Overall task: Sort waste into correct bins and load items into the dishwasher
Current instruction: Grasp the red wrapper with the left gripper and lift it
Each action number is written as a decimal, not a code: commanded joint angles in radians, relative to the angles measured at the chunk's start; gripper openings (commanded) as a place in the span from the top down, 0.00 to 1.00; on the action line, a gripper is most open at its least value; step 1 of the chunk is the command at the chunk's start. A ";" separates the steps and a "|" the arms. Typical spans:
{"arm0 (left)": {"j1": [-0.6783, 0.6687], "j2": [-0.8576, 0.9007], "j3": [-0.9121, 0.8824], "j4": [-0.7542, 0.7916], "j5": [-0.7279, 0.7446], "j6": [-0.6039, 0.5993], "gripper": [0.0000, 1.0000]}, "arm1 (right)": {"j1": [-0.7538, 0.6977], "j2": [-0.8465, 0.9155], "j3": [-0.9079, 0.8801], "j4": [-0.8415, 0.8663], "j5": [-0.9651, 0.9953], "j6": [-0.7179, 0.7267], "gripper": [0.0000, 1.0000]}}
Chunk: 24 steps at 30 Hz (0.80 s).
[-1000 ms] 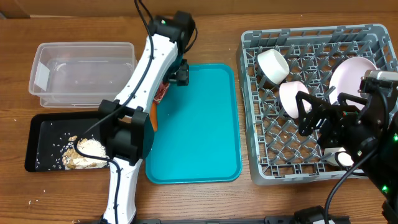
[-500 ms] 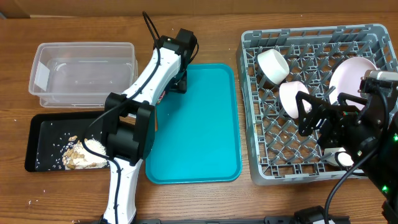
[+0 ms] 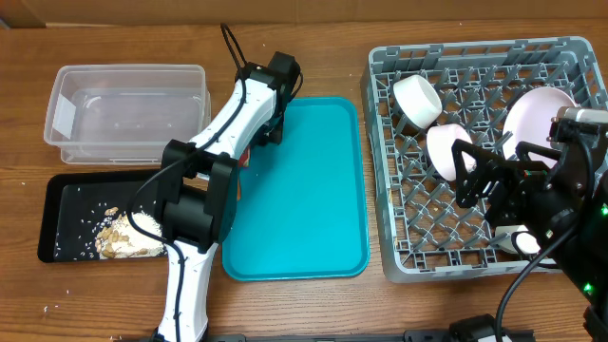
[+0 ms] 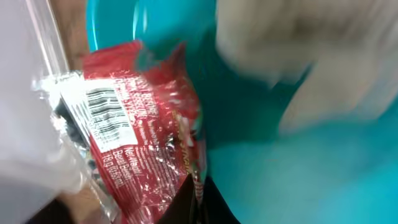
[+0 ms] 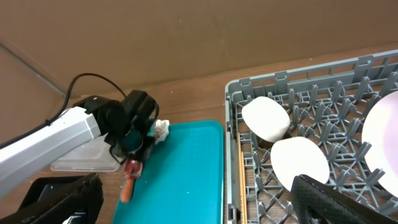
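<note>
My left gripper (image 3: 270, 125) is at the teal tray's far left corner, shut on the edge of the red snack wrapper (image 4: 140, 124). The wrapper (image 5: 132, 168) lies below the gripper, with a white tissue (image 5: 162, 127) beside it and an orange stick (image 5: 127, 190) just in front at the tray's left edge. The clear tub (image 3: 128, 109) and the black tray (image 3: 66, 195) with rice and scraps (image 3: 128, 233) lie to the left. The grey rack (image 3: 380, 199) holds a cup (image 3: 416, 100), a bowl (image 3: 442, 147) and a plate (image 3: 537, 114). My right gripper (image 5: 199, 208) hovers open over the rack.
The teal serving tray (image 3: 304, 199) lies between the bins and the rack. A thin wooden chopstick (image 5: 241, 180) lies along the rack's left inner wall. The left arm stretches from the table's front edge over the black tray's right end.
The left gripper has closed from open onto the red wrapper. Its wrist has shifted slightly. The right arm has not moved.
</note>
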 commanded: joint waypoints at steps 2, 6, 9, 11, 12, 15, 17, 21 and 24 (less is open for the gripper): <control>-0.008 0.005 0.056 -0.132 -0.018 -0.027 0.96 | -0.002 -0.002 0.009 0.002 0.013 0.005 0.00; -0.008 0.005 0.166 -0.307 -0.015 -0.061 0.96 | -0.002 -0.002 0.009 0.002 0.013 0.005 0.00; -0.008 -0.005 0.262 -0.378 -0.013 -0.060 0.96 | -0.002 -0.002 0.009 0.002 0.013 0.005 0.00; -0.006 -0.013 0.330 -0.410 -0.013 -0.060 0.96 | -0.002 -0.002 0.009 0.002 0.013 0.005 0.00; -0.005 -0.018 0.364 -0.425 -0.013 -0.061 0.96 | -0.002 -0.002 0.009 0.002 0.013 0.005 0.00; 0.013 -0.029 0.467 -0.487 -0.025 -0.123 0.96 | -0.002 -0.002 0.009 0.002 0.013 0.005 0.00; 0.040 -0.035 0.511 -0.509 -0.027 -0.187 0.96 | -0.002 -0.002 0.009 0.002 0.013 0.005 0.00; 0.120 -0.036 0.515 -0.502 -0.031 -0.369 0.96 | -0.002 -0.002 0.009 0.002 0.013 0.005 0.00; 0.206 -0.022 0.514 -0.456 -0.016 -0.451 0.96 | -0.002 -0.002 0.009 0.002 0.013 0.005 0.00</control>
